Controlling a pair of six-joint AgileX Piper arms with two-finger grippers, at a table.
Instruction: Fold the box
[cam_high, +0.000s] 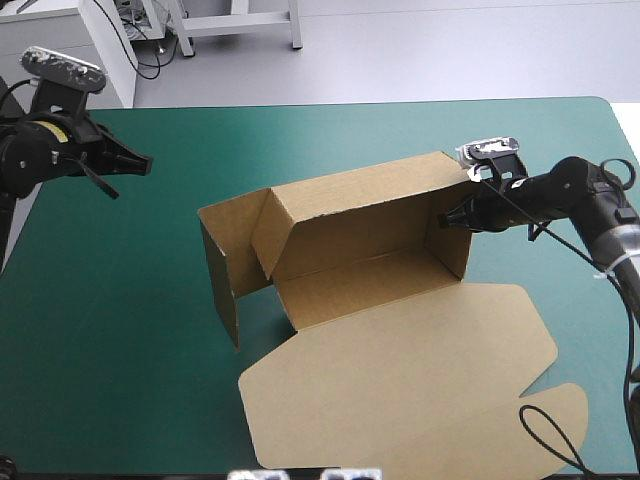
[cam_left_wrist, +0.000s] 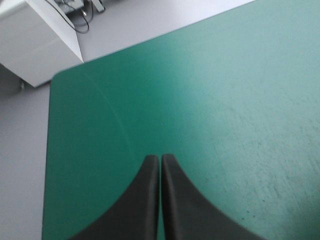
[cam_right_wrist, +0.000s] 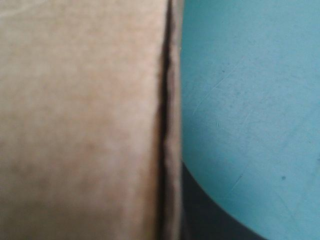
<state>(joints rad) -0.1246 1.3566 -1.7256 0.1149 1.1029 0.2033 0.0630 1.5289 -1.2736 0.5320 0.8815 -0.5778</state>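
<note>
The right gripper (cam_high: 452, 216) is nipped onto the right end wall (cam_high: 455, 250) of the box (cam_high: 355, 285), near that wall's top edge. In its wrist view the board's edge runs up the middle, with one black finger (cam_right_wrist: 200, 220) on the outer, teal-green side (the other finger is hidden behind the board, so the pinch is a reading, not a plain sight). The left gripper (cam_high: 140, 163) is pressed together into a point and holds nothing. It hangs over the bare teal-green cover (cam_high: 120, 330) toward the table's far left corner, well apart from the box.

The box stands near the table's middle. Its back wall (cam_high: 370, 205) and right end wall are up. The left end wall (cam_high: 222, 275) stands too, but is swung outward, not tucked. The lid (cam_high: 400, 385) lies flat, reaching to the near edge.

The step in hand looks like setting the right end wall. The next move would be to tuck it in place without letting the raised walls spring flat, and then to bring the left arm to the loose left end.

The long axis runs left to right across the table, with the right end a little farther off. The open side faces up and toward the near edge.
</note>
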